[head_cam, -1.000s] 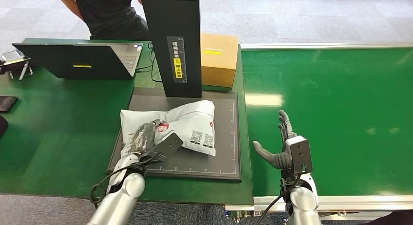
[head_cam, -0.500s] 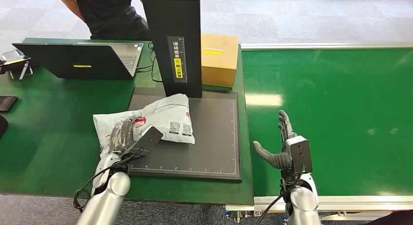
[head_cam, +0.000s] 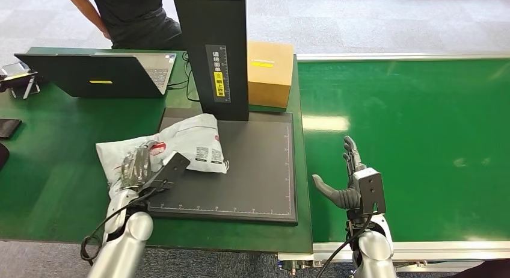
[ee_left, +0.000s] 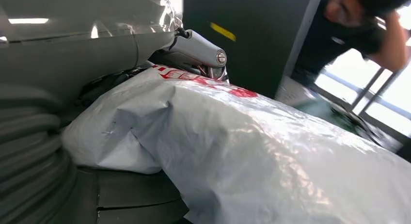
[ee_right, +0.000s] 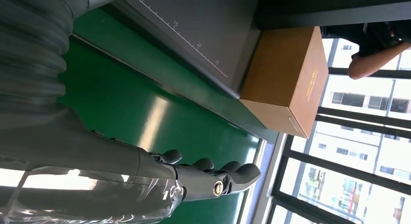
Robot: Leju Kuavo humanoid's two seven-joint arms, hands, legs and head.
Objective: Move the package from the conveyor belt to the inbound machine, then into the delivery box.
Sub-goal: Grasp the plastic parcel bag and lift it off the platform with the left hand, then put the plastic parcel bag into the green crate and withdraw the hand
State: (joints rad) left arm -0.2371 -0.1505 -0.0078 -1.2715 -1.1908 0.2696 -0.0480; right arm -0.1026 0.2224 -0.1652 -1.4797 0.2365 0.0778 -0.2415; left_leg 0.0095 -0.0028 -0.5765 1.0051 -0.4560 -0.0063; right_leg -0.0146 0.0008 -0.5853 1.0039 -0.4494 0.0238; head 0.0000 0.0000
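Halfway by the look of it: white package (head_cam: 165,147) gripped in left hand (head_cam: 137,167), straddling the scanner plate (head_cam: 252,182) near its left edge, partly over the green counter (head_cam: 54,163). Next, probably carrying off toward a delivery box. Right hand (head_cam: 349,185) over the conveyor belt (head_cam: 421,139), right of the plate, fingers spread and holding nothing; red print and square codes on the package, unreadable.

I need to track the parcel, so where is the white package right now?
In the head view, the white package is in the left hand, straddling the left edge of the dark scanner platform, just in front of the laptop.
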